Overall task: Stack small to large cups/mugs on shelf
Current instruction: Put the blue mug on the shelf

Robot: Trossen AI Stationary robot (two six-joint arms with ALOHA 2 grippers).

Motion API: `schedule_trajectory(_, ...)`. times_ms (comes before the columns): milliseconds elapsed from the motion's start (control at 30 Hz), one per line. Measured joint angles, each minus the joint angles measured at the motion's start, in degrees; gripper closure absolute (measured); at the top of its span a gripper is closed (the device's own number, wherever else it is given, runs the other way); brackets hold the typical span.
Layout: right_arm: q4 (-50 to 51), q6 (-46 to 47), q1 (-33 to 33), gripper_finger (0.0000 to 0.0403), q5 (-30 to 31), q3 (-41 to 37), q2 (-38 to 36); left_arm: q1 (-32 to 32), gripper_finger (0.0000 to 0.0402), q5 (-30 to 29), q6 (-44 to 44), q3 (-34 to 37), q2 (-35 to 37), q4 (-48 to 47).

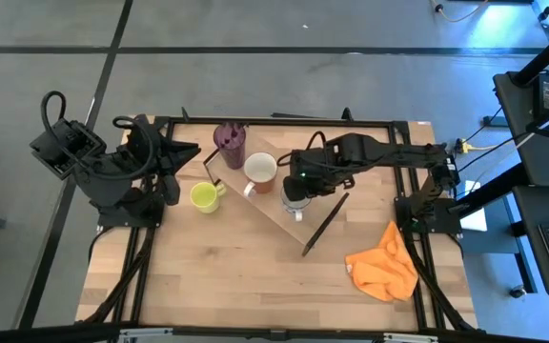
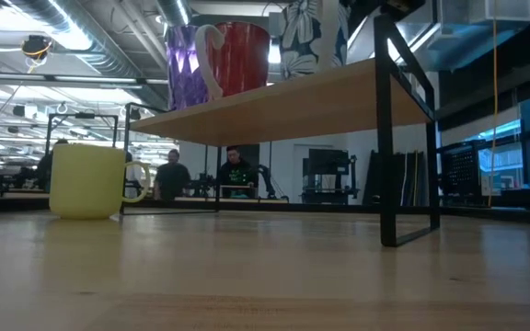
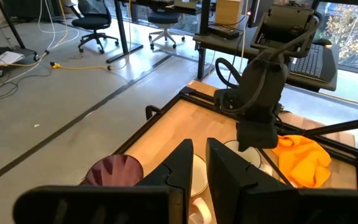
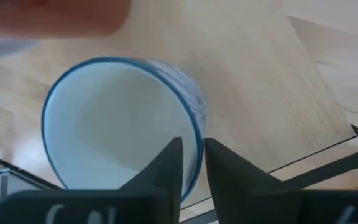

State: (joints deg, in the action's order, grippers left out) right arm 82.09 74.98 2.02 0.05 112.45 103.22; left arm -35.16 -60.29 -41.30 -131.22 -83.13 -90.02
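Right wrist view: right gripper (image 4: 191, 163) jaws are part open around the white mug's (image 4: 114, 118) rim on the shelf (image 4: 260, 81); release only once it sits flat.

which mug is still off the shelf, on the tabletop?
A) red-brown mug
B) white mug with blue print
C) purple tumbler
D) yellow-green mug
D. The yellow-green mug stands on the tabletop beside the shelf, while the purple tumbler, red-brown mug and white mug stand on the plank.
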Motion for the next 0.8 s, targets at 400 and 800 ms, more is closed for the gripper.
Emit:
schedule_trajectory(400, 3.54, -5.18, -0.57, 0.0323, 5.85, 11.10, -0.07, 0.00, 0.0363, -0.02, 1.16, 0.00, 0.00, 0.00)
schedule_trajectory(800, 7.97, -13.43, 0.86, 0.0324, 0.69, 10.74, 0.39, -0.02, 0.0363, -0.04, 1.36, 0.00, 0.00, 0.00)
